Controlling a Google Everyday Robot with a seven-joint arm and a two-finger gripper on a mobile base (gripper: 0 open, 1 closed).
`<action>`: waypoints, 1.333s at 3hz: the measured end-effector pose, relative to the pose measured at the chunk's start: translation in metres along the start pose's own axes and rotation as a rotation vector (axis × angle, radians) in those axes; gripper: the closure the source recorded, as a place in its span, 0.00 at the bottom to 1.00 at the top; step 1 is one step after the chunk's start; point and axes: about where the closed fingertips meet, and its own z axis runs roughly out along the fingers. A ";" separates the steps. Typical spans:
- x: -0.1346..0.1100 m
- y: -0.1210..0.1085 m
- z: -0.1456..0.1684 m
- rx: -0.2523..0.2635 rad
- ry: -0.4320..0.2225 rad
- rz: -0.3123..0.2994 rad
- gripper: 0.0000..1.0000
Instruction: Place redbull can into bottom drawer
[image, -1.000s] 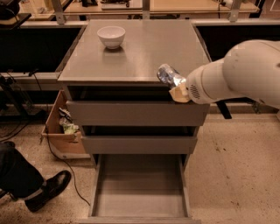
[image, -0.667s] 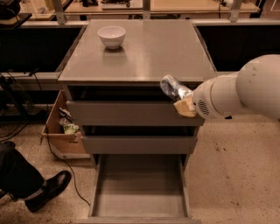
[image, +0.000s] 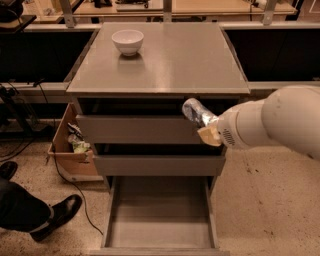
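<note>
Single view: I look steeply down from above and in front of the cabinet (image: 170, 60), facing its drawer fronts at close range. The gripper (image: 206, 126), clasping the redbull can (image: 196, 111), enters from the frame's right edge. The open bottom drawer (image: 160, 220) lies below it, and the white bowl (image: 127, 41) sits beyond it toward the frame's left.
</note>
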 end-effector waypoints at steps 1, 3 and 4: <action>0.041 0.018 0.036 -0.014 0.033 -0.002 1.00; 0.109 0.052 0.112 -0.061 0.065 -0.075 1.00; 0.109 0.052 0.112 -0.061 0.065 -0.075 1.00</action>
